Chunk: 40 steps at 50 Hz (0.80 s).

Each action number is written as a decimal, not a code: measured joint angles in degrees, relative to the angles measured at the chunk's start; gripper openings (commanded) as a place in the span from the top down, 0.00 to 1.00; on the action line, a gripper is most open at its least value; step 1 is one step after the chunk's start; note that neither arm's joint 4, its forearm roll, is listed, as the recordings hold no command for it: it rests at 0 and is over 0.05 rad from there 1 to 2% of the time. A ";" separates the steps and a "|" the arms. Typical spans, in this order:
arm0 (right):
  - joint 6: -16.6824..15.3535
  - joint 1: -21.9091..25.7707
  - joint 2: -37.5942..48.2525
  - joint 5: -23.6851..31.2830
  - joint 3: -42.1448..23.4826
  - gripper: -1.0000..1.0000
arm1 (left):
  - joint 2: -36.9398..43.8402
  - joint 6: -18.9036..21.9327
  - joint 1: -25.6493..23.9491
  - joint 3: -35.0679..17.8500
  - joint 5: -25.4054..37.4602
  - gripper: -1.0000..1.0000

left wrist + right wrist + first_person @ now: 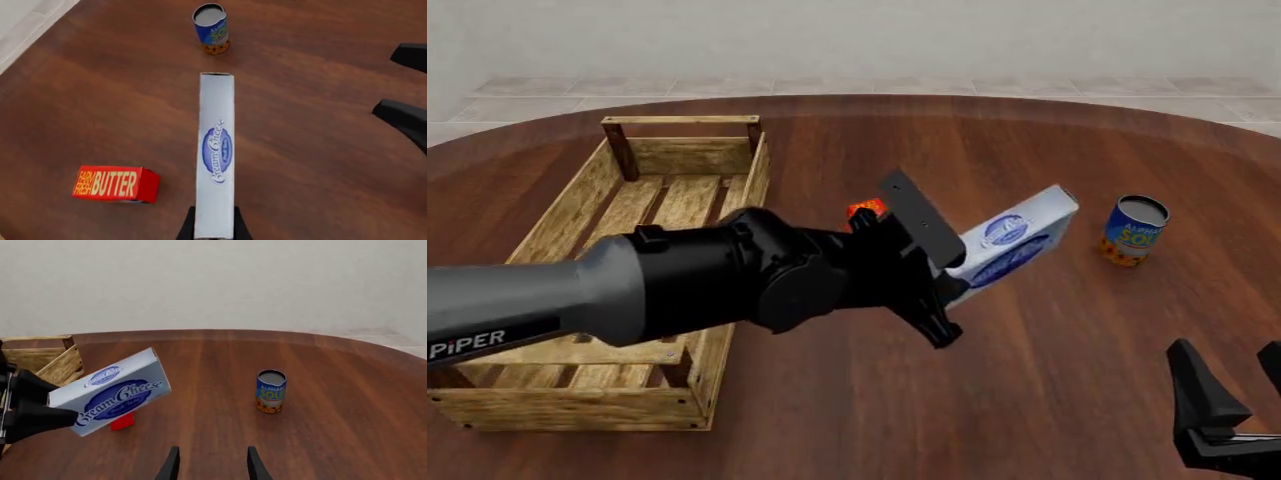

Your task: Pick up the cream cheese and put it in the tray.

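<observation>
The cream cheese (1017,237) is a white-and-pale-blue box with a dark blue oval logo. It hangs tilted above the table, right of the tray (729,200), a long wooden slat crate. My left gripper (954,272) is shut on the box's near end. In the left wrist view the cream cheese (217,150) runs straight out from the left gripper (214,229). In the right wrist view the cream cheese (115,392) sits in front of the tray (47,360). My right gripper (212,466) is open and empty, low at the front right (1232,405).
A blue soup can (1134,230) stands upright on the table right of the held box. The red butter box (117,183) lies on the table below the left arm, mostly hidden in the front view (865,209). The round table's edge curves along the far side.
</observation>
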 measured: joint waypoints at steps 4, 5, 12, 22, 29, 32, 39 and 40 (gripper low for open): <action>-0.02 0.02 0.01 -0.01 0.00 0.00 | -1.29 -0.32 1.27 0.67 0.52 1.00; -0.03 0.02 0.01 -0.01 0.00 0.00 | -1.63 -0.44 1.63 0.84 0.66 1.00; -0.07 0.06 0.03 -0.03 0.00 0.00 | -4.00 -1.17 3.79 2.08 1.51 1.00; -0.19 0.11 -0.01 -0.01 0.00 0.00 | -6.48 -1.93 5.94 3.81 2.09 1.00; -0.27 0.13 -0.09 0.04 -0.01 0.00 | -7.72 -1.90 7.56 4.59 2.53 1.00; -0.30 0.13 -0.11 0.05 -0.01 0.00 | -8.22 -1.87 8.21 4.82 2.78 1.00; -0.31 0.13 -0.12 0.05 -0.01 0.00 | -9.08 -1.74 10.08 5.44 3.04 1.00; -0.31 0.13 -0.12 0.05 -0.01 0.00 | -9.16 -1.71 10.35 5.54 3.04 1.00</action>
